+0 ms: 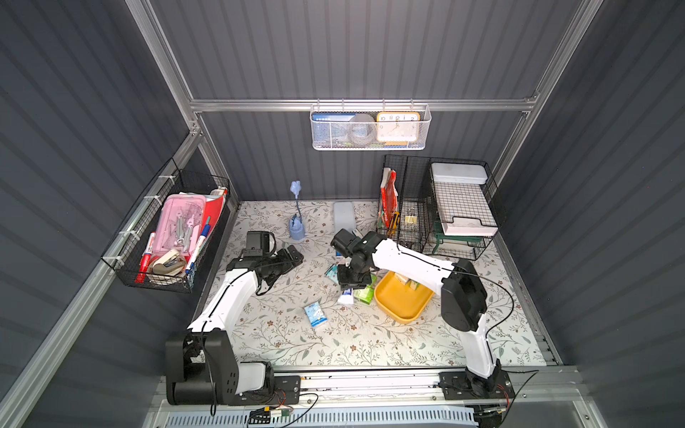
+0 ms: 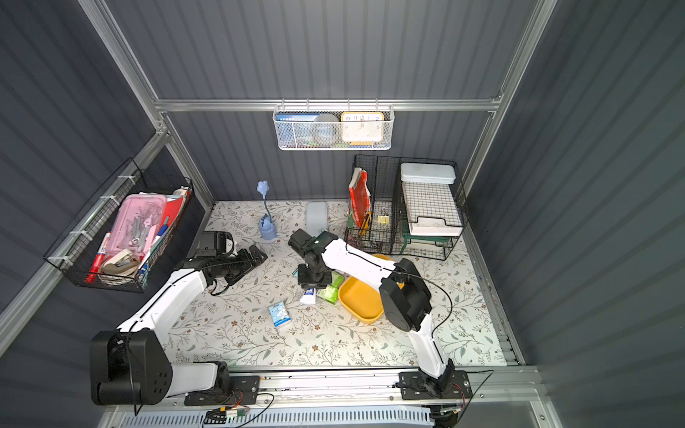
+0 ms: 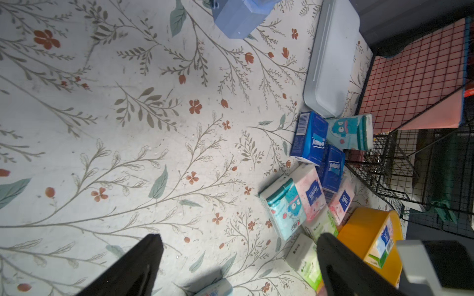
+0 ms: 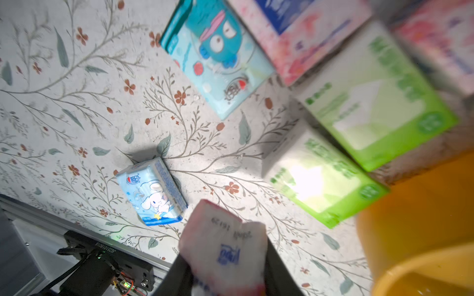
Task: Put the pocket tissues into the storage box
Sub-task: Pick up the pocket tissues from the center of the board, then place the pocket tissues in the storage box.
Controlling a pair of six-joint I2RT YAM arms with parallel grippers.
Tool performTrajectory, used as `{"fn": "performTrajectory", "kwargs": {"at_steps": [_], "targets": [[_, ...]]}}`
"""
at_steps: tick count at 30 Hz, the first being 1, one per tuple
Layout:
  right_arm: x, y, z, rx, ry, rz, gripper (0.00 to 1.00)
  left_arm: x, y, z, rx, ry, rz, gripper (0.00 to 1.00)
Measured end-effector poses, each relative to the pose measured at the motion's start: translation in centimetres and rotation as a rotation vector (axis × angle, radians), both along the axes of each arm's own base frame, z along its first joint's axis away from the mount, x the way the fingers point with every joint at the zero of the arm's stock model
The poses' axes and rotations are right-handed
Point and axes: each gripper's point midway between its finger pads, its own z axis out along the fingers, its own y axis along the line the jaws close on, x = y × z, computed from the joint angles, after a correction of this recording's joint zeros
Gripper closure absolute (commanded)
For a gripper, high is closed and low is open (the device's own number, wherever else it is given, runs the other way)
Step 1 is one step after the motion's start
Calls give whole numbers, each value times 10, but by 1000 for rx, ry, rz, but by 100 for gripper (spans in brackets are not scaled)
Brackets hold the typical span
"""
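Observation:
My right gripper (image 4: 225, 256) is shut on a pink-and-white pocket tissue packet (image 4: 223, 246), held just above the mat beside the storage box, in both top views (image 1: 347, 292) (image 2: 309, 292). The storage box (image 1: 402, 302) (image 2: 361, 302) (image 4: 423, 217) is a shallow yellow tub with a few packets (image 1: 407, 282) in it. More pocket tissues lie left of it: green ones (image 4: 372, 102), a teal one (image 4: 218, 56), dark blue ones (image 3: 310, 138), and a lone light blue one (image 1: 315, 314) (image 4: 154, 192). My left gripper (image 1: 293, 255) (image 3: 239, 238) hangs open over bare mat, left of the pile.
A long pale grey-blue case (image 1: 344, 216) and a blue holder with a flower (image 1: 296, 229) stand at the back. A black wire organiser (image 1: 437, 207) fills the back right. A wire basket (image 1: 166, 237) hangs on the left wall, a white mesh basket (image 1: 370, 128) on the back rail.

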Motion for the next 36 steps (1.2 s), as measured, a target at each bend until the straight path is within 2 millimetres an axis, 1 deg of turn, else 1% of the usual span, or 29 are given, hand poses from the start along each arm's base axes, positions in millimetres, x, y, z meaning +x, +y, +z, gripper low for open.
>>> {"fn": "performTrajectory", "kwargs": {"at_steps": [2, 5, 7, 9, 11, 14, 18, 22, 25, 28, 32, 36], "targets": [[9, -19, 9, 9, -11, -40, 71, 0, -11, 3, 3, -9, -35, 1], [22, -56, 20, 12, -22, -107, 70, -1, -37, 9, 12, -25, -105, 1], [32, -86, 25, 7, -30, -162, 70, -1, -55, 12, 16, -32, -151, 1], [38, -113, 28, -6, -35, -209, 70, -1, -68, 12, 16, -32, -184, 1], [42, -138, 30, -23, -42, -252, 70, 0, -74, 10, 15, -24, -198, 1], [42, -172, 32, -53, -46, -303, 70, 3, -77, 7, 13, -12, -200, 1], [37, -214, 32, -94, -44, -372, 70, 6, -82, 7, 10, -13, -207, 1], [31, -253, 28, -139, -38, -437, 70, 4, -91, 9, 7, -15, -226, 1], [27, -274, 23, -167, -27, -474, 70, 2, -96, 7, 6, -10, -238, 1], [24, -284, 17, -187, -16, -488, 70, 1, -100, 6, 5, -6, -246, 1], [24, -288, 12, -197, -4, -489, 70, 1, -101, 6, 4, -4, -246, 1], [28, -287, -1, -206, 20, -485, 70, 2, -100, 6, 8, -7, -242, 1]]}}
